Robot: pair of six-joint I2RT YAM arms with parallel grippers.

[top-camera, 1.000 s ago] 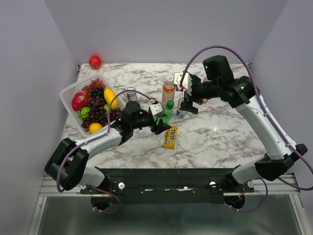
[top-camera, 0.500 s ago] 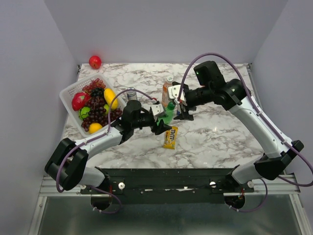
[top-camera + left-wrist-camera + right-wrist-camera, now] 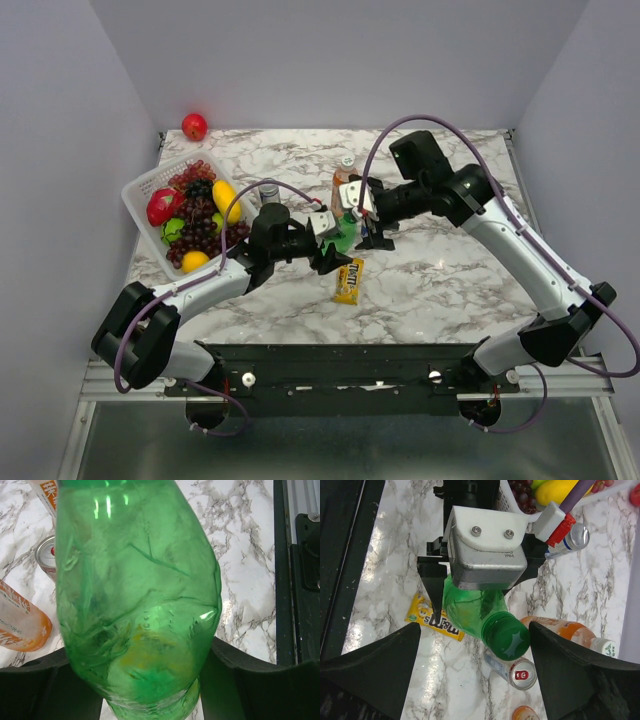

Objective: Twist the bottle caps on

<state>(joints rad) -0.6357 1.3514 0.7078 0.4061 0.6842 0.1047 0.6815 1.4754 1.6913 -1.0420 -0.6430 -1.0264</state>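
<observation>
Over the last second the right gripper [image 3: 475, 626] has swung in from beside the drink can [image 3: 522, 674]. It now hangs right over the green bottle [image 3: 345, 232], jaws spread wide and empty, with the dark green cap [image 3: 508, 640] between its fingers, nearer one than the other. That sets it up to close on the cap and twist, which looks like the step in hand. The left gripper [image 3: 150, 677] has not budged: it clamps the bottle's body, tilted, neck towards the right gripper. Only the right wrist view shows the cap sitting on the neck (how tight, I cannot tell). The left wrist view gives just the dented green wall between its fingers, an orange bottle [image 3: 22, 625] off to one side.
</observation>
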